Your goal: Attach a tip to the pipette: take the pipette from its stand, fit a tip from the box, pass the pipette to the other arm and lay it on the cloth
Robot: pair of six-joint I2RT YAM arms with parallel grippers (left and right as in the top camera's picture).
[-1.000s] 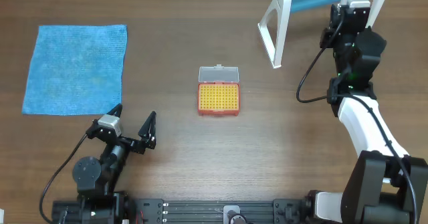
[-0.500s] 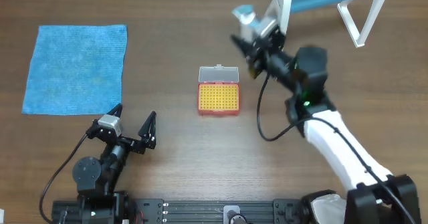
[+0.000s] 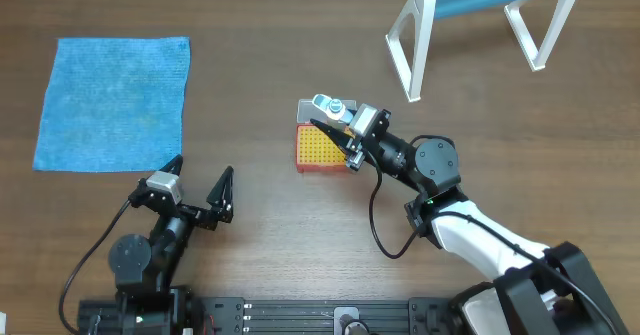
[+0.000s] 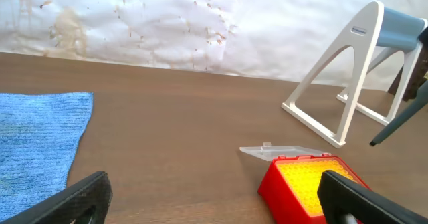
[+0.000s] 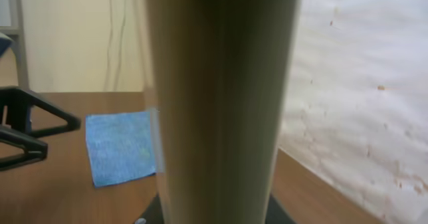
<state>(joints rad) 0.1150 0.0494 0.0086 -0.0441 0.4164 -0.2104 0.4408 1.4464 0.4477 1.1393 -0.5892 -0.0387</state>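
The red tip box (image 3: 322,150) of yellow tips sits mid-table with its clear lid (image 3: 327,108) folded back. My right gripper (image 3: 350,135) hangs over the box, shut on the pipette (image 3: 327,105), whose pale head shows above the lid. The pipette's body (image 5: 221,103) fills the middle of the right wrist view. Its dark pointed end (image 4: 400,122) hovers above and beside the tip box (image 4: 311,184) in the left wrist view. The blue cloth (image 3: 115,103) lies at the far left. My left gripper (image 3: 196,189) rests open near the front left, nothing between its fingers.
The white-legged stand (image 3: 480,10) with a blue bar is at the back right, also seen as the stand (image 4: 351,77) past the box. The left arm's black fingers (image 5: 27,127) and the cloth (image 5: 120,147) show behind the pipette.
The right arm has swung from the stand at the back right down to the tip box, carrying the pipette. The left arm has not moved.
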